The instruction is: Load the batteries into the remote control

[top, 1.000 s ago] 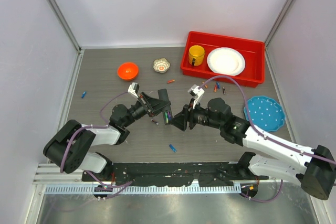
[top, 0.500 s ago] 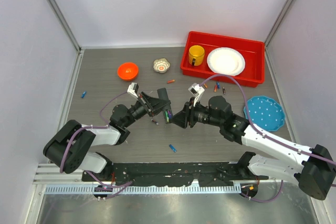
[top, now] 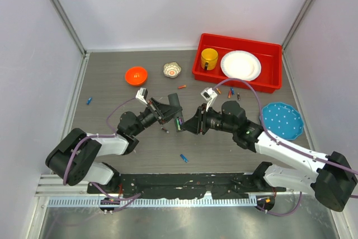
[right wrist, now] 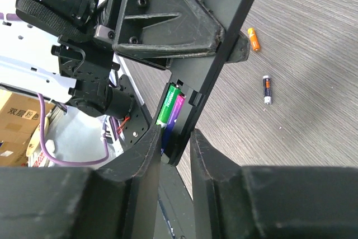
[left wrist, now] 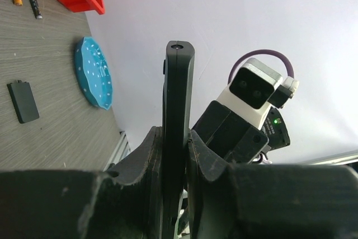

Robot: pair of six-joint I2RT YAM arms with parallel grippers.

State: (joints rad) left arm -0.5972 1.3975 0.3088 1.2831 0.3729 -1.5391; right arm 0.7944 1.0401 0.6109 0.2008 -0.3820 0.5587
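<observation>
My left gripper [top: 166, 111] [left wrist: 175, 135] is shut on the remote control [top: 175, 109] [left wrist: 178, 99], a slim black bar held on edge above the table. Its open slot holds a green battery [right wrist: 168, 107] and a purple battery [right wrist: 177, 109]. My right gripper [top: 188, 125] [right wrist: 174, 144] straddles the remote's [right wrist: 224, 43] lower end. Its left finger touches the slot side, and a thin gap shows at its right finger. Loose batteries lie on the table: an orange one [top: 182, 87] [right wrist: 254, 38], a blue one [top: 183, 158], another blue one [top: 89, 101] and a few together [top: 232, 92].
A red bin [top: 235, 38] at the back right holds a yellow mug [top: 210, 58] and a white plate [top: 240, 65]. A blue dish [top: 281, 120] lies at the right. An orange bowl [top: 136, 75] and a small patterned bowl [top: 172, 70] stand behind. A flat black cover [left wrist: 23, 101] lies on the table.
My right gripper has slid left onto the remote's lower end and its jaws have narrowed around it. The left gripper and the remote have stayed put.
</observation>
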